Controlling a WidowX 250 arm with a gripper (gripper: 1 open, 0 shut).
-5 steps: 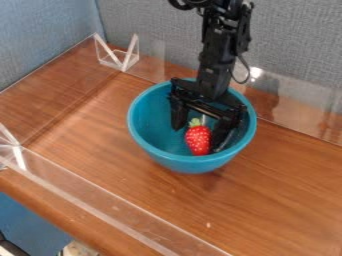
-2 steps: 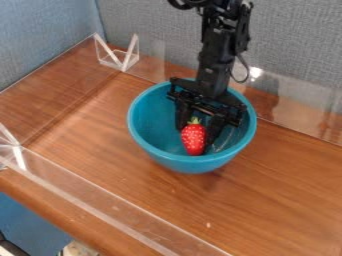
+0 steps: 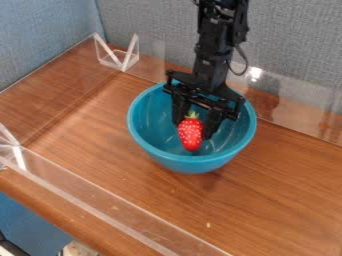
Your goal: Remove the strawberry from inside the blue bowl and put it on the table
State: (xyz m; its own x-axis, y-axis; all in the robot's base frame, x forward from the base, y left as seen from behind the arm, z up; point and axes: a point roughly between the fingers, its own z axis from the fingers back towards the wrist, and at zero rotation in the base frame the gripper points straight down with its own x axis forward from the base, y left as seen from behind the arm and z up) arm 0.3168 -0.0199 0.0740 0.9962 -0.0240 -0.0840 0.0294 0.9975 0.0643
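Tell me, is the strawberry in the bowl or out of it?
In. The strawberry hangs in the shut claw, not yet above the rim of the blue bowl.

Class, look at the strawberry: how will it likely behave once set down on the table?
The strawberry looks small and probably light, held by the gripper over the blue bowl. Its tapered, rounded shape may tip or roll on the smooth table. It seems stiff, keeping its shape.
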